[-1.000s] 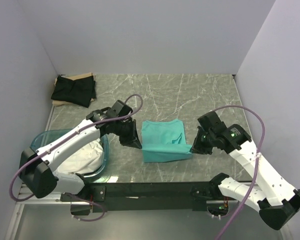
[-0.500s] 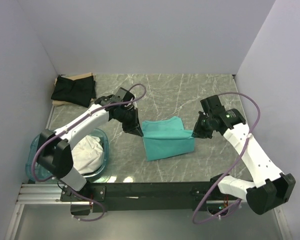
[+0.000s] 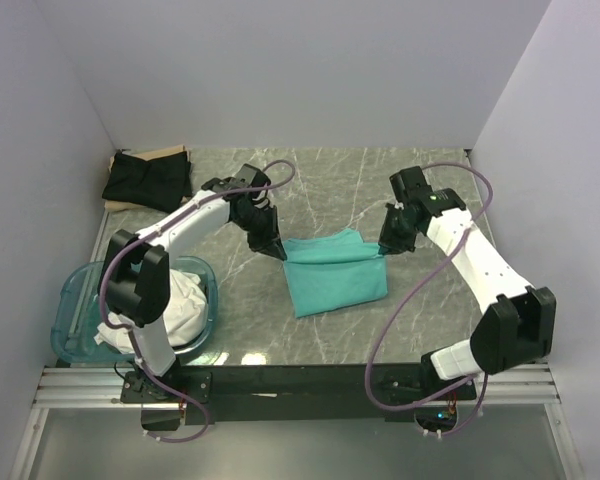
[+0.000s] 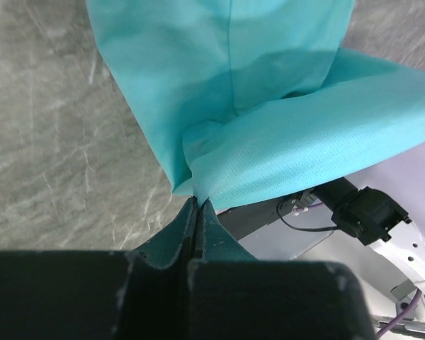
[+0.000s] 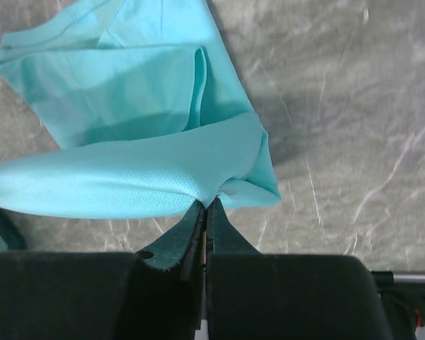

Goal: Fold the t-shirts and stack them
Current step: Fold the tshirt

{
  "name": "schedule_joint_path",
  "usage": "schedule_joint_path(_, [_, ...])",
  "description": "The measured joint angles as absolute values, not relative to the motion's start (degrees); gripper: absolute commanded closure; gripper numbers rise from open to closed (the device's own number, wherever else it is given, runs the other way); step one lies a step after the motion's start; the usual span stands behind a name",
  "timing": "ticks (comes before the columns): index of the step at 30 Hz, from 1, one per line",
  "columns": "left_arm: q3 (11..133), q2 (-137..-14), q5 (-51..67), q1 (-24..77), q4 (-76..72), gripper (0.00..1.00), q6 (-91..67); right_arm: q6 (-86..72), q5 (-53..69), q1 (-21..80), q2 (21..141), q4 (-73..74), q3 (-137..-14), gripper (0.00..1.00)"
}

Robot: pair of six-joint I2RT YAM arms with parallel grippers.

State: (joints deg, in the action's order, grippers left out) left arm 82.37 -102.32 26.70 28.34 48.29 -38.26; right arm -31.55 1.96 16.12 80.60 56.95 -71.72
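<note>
A mint-teal t-shirt (image 3: 335, 275) lies partly folded in the middle of the table. My left gripper (image 3: 277, 251) is shut on its left edge; the wrist view shows the jaws pinching the cloth (image 4: 269, 142) at the tip (image 4: 197, 202). My right gripper (image 3: 384, 250) is shut on its right edge, jaws closed on the cloth (image 5: 127, 170) at the tip (image 5: 207, 205). Both hold the back edge lifted over the lower layer. A black t-shirt (image 3: 148, 180) lies folded at the far left. White t-shirts (image 3: 175, 305) sit in the tub.
A translucent blue tub (image 3: 72, 300) stands at the near left. A tan cardboard sheet (image 3: 160, 153) lies under the black shirt in the far left corner. Grey walls close in the back and both sides.
Both grippers have moved away from me toward the back of the table, carrying the teal shirt's edge with them. The cloth still spreads about as wide between them.
</note>
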Motion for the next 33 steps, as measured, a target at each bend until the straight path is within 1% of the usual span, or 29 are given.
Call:
schedule_joint_path(30, [91.24,-117.80,30.35,20.29,47.18,1.00,-36.56,-25.41,3.29,14.26,106.13,50.24,-86.13,1.00])
schedule_joint_path(31, [91.70,-118.50,30.33,20.16,47.22,0.87,-36.56,-25.30,3.46,14.22,106.78,50.33,-86.50,0.98])
schedule_joint_path(32, [92.14,-119.07,30.26,20.03,47.20,0.74,-36.42,-25.15,3.68,14.17,107.53,50.52,-87.20,0.78])
schedule_joint_path(33, [93.01,-119.94,30.00,19.81,47.48,0.54,-36.34,-24.95,4.01,14.09,108.40,50.68,-88.20,0.68])
